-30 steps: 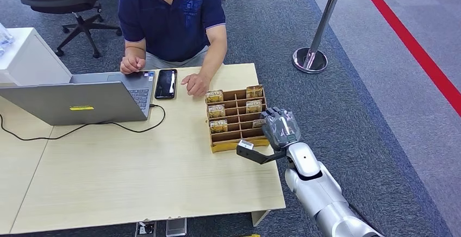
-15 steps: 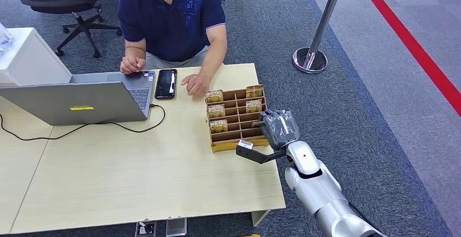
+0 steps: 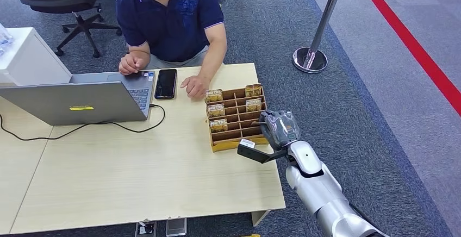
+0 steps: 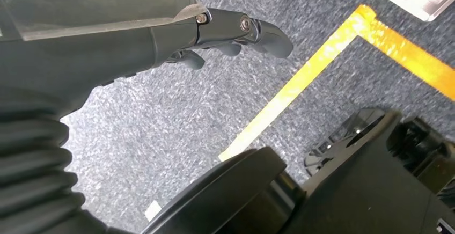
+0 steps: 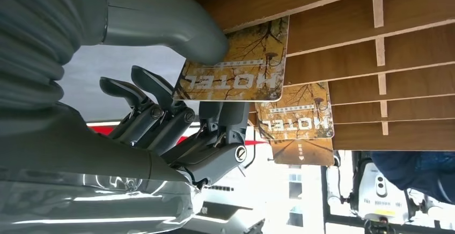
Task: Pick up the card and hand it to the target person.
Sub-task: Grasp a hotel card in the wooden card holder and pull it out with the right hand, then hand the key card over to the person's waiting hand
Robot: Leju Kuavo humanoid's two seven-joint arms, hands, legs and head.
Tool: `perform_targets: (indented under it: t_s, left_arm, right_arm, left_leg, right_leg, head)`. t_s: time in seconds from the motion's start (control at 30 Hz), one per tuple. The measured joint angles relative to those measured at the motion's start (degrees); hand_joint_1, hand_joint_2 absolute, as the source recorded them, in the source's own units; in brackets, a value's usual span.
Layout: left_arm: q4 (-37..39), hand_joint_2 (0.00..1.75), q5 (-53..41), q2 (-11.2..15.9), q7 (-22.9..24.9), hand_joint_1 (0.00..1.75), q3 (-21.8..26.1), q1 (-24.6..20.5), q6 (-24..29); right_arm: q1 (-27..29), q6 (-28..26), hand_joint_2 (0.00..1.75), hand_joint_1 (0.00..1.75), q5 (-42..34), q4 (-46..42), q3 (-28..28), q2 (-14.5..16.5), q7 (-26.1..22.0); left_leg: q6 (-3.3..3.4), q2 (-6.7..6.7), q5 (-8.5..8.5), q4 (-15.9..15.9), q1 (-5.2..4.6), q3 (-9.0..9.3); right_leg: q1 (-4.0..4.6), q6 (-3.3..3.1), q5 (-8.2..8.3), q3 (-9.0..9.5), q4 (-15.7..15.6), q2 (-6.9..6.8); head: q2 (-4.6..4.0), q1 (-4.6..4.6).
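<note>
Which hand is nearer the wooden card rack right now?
The right hand is at the wooden card rack, pinching a hotel card. The left hand hangs over carpet, away from it.

Right hand (image 3: 279,129) forward, fingers (image 5: 161,113) curled.

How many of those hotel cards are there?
6 visible: three in the wooden rack's left column, two on its right, one at the right robot hand. Others may be hidden.

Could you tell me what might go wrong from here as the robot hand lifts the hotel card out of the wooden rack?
The right robot hand pinches the hotel card near one edge, so it might slip. The neighbouring card sits close and could get dragged. The light wooden rack could shift on the table.
</note>
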Motion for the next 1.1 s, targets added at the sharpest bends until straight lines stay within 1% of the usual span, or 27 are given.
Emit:
perform_targets:
  t_s: [0.3,0.57,0.87,1.1]
  left_arm:
    - [0.00,1.75,0.16,0.00,-0.15,0.00,0.15,-0.29,0.71]
    - [0.00,1.75,0.09,-0.01,-0.19,0.00,0.39,-0.91,0.74]
    - [0.00,1.75,-0.48,-0.04,-0.15,0.00,0.39,-1.17,0.72]
    - [0.00,1.75,-0.89,-0.07,-0.10,0.00,0.39,-1.30,1.02]
  right_arm:
    - [0.17,1.21,1.75,1.75,-7.23,-0.84,-0.73,0.29,-3.94]
    - [0.26,0.44,1.75,1.75,-13.89,-7.11,-3.44,0.24,-6.47]
    - [-0.01,-0.19,1.75,1.75,-16.98,-15.39,-6.93,-0.61,-7.97]
    - [-2.11,0.36,1.75,1.75,-19.19,-17.20,-7.40,-0.49,-9.76]
  left_leg:
    - [0.00,-0.01,0.00,0.00,0.00,-0.08]
    - [0.00,-0.01,0.00,0.00,0.00,-0.08]
    - [0.00,-0.01,0.00,0.01,0.00,-0.09]
    - [0.00,-0.01,0.00,0.00,0.00,-0.10]
  right_leg:
    - [0.00,0.00,0.00,-0.06,0.01,-0.01]
    - [0.00,0.00,0.00,-0.07,0.00,-0.01]
    - [0.00,0.00,0.00,-0.07,0.01,-0.01]
    - [0.00,0.00,0.00,-0.06,0.02,-0.01]
  head:
    - [0.00,-0.01]
    - [0.00,0.05]
    - [0.00,0.01]
    - [0.00,0.04]
